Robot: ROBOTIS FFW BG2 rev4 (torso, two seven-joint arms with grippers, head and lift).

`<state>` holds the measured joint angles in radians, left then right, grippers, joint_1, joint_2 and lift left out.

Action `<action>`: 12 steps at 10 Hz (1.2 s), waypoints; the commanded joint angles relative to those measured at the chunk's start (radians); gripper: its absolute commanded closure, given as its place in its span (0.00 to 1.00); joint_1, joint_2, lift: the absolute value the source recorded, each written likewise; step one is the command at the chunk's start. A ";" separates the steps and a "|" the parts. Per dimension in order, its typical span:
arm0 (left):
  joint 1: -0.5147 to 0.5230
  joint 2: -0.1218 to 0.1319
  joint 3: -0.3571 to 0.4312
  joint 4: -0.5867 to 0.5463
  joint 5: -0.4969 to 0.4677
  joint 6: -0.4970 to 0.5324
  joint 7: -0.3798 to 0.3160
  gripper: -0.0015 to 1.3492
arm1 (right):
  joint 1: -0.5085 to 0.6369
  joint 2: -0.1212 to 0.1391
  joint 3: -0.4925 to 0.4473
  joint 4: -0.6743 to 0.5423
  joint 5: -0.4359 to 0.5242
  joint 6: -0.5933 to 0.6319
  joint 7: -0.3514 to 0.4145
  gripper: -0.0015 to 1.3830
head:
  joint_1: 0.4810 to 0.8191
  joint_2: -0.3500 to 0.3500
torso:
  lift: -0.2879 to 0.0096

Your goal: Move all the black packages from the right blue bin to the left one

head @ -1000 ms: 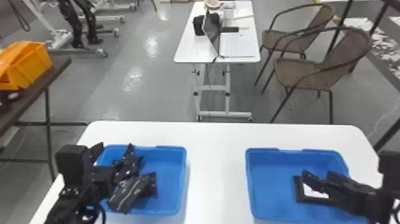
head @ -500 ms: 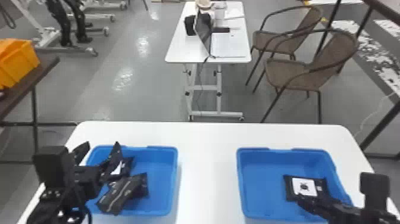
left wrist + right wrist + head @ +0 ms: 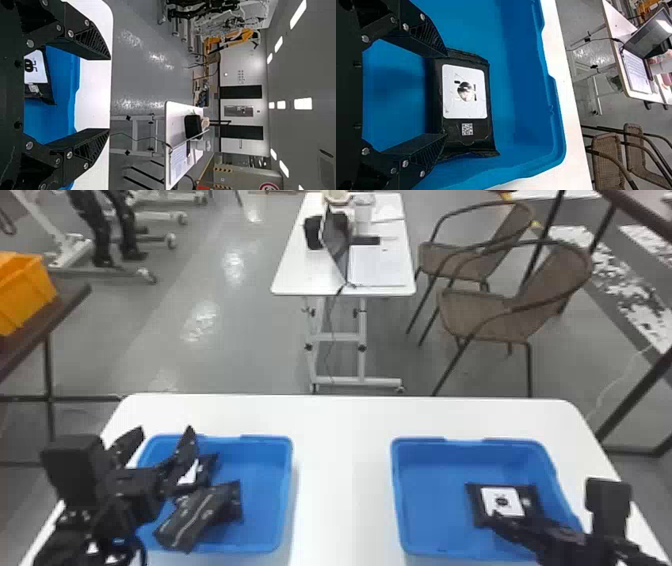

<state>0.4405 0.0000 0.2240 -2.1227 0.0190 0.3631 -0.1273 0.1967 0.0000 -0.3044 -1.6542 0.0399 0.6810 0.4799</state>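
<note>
Fingers (image 3: 429,39) spread, empty black right gripper (image 3: 445,95) hangs at flat, white-labelled black package (image 3: 502,501) in blue plastic bin (image 3: 430,495), head view's lower right; level, centred squeeze should hold best. Black left gripper (image 3: 166,430) gapes empty, lower left.

Bright room | lit ceiling lamps (image 3: 303,103) | glare patches on floor (image 3: 200,322) | glint on laptop screen (image 3: 651,35) | soft shadows inside blue bin (image 3: 520,118)
</note>
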 commanded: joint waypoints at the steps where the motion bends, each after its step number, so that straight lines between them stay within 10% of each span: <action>1: 0.003 -0.003 0.003 0.004 0.009 -0.001 0.000 0.31 | -0.031 0.001 0.008 0.050 0.009 -0.044 0.000 0.24 | 0.63 0.55 | 0.83; 3: 0.007 -0.003 0.008 0.015 0.030 -0.003 0.000 0.31 | -0.068 -0.006 0.037 0.116 0.006 -0.093 0.000 0.25 | 0.63 0.56 | 0.83; 6: 0.017 -0.003 0.017 0.027 0.059 -0.016 0.000 0.31 | -0.082 -0.020 0.060 0.200 -0.066 -0.139 0.003 0.75 | 0.63 0.60 | 0.83; 12: 0.029 -0.003 0.023 0.052 0.095 -0.053 0.000 0.31 | -0.031 0.000 0.070 0.088 -0.106 -0.152 0.008 0.79 | 0.63 0.64 | 0.83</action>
<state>0.4702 0.0000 0.2477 -2.0715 0.1108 0.3146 -0.1273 0.1461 -0.0068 -0.2349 -1.5193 -0.0531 0.5198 0.4874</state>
